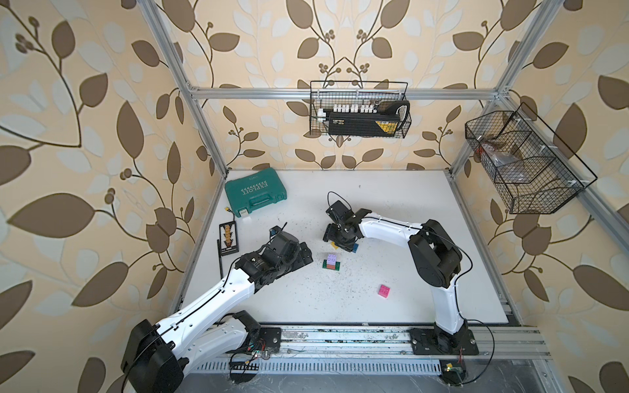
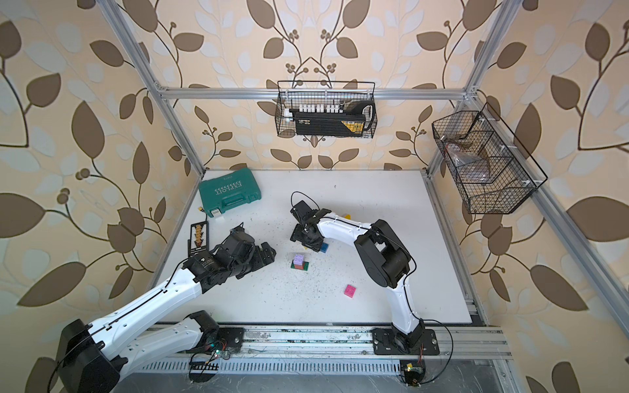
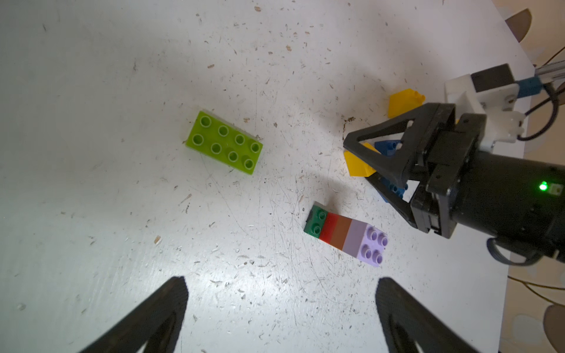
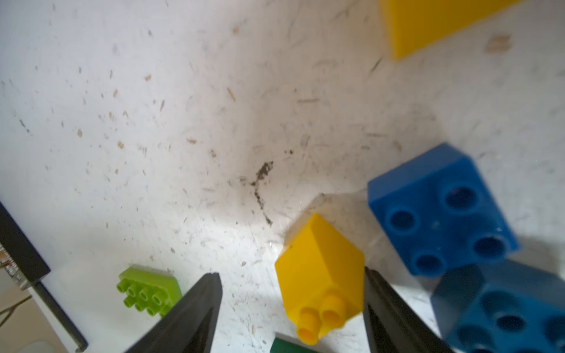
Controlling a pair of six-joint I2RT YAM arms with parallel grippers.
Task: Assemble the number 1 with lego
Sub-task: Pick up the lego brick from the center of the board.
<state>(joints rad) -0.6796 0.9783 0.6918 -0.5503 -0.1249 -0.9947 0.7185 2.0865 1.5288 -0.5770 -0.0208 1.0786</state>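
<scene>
Right wrist view gives us a small yellow brick (image 4: 318, 269) lying studs sideways between the jaws of the right gripper (image 4: 290, 272). It rests against one finger and sits clear of the other, so the jaws stand partly open around it without clamping. Two blue bricks (image 4: 440, 211) sit just beside it. Near them stands a stack (image 3: 345, 233) of green, red, brown and lilac bricks, with a lime brick (image 3: 224, 142) apart. Our left gripper (image 3: 281, 281) hovers spread wide, holding nothing. A pink brick (image 1: 384, 290) lies alone on the white table (image 1: 408, 221), and a teal case (image 1: 255, 192) sits in the far corner.
</scene>
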